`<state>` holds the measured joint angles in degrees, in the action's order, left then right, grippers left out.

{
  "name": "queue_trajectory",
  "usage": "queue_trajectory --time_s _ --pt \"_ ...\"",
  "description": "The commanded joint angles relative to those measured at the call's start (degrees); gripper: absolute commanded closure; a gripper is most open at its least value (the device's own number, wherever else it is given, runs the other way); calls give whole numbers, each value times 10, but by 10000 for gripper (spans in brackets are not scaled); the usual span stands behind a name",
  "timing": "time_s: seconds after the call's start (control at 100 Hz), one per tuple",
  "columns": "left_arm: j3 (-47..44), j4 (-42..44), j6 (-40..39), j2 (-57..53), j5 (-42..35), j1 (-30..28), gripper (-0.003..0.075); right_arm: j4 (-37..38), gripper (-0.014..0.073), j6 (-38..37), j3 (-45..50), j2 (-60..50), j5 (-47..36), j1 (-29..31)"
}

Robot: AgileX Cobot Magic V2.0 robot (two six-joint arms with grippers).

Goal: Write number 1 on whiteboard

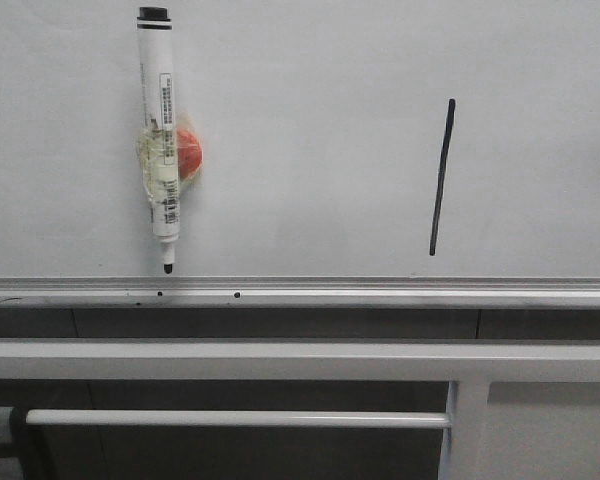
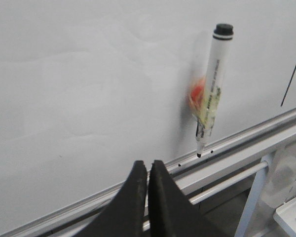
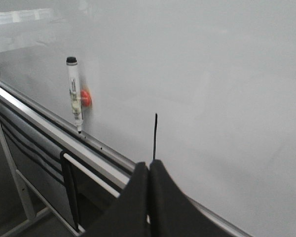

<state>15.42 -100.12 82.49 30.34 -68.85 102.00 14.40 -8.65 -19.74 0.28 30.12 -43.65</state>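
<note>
Board point(image 1: 310, 120): stroke 1 point(image 1: 441, 177) drawn, right. Marker point(image 1: 158, 130) parked left, tip down, stuck by red magnet point(image 1: 188, 153). Left gripper point(image 2: 148, 170), right gripper point(image 3: 149, 173): fingers closed, empty, clear of board.

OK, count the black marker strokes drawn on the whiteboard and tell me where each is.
1. The single stroke, the number 1, is on the right part of the whiteboard, slightly slanted, well right of the hanging marker. No other strokes show in the visible area.
</note>
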Motion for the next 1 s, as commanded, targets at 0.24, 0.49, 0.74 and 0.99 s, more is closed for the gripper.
queue_trajectory --time_s 0.24,0.49,0.74,0.99 --pt "13 39 133 -183 -96 5 741 12 657 -1 139 -17 -231 2" --pt "13 24 241 -270 -53 5 741 12 657 -1 160 -17 -230 2" --pt "13 24 239 -292 -29 5 741 12 657 -1 160 -17 -221 2" --pt "13 76 239 -292 -36 5 741 12 657 -1 160 -17 -221 2"
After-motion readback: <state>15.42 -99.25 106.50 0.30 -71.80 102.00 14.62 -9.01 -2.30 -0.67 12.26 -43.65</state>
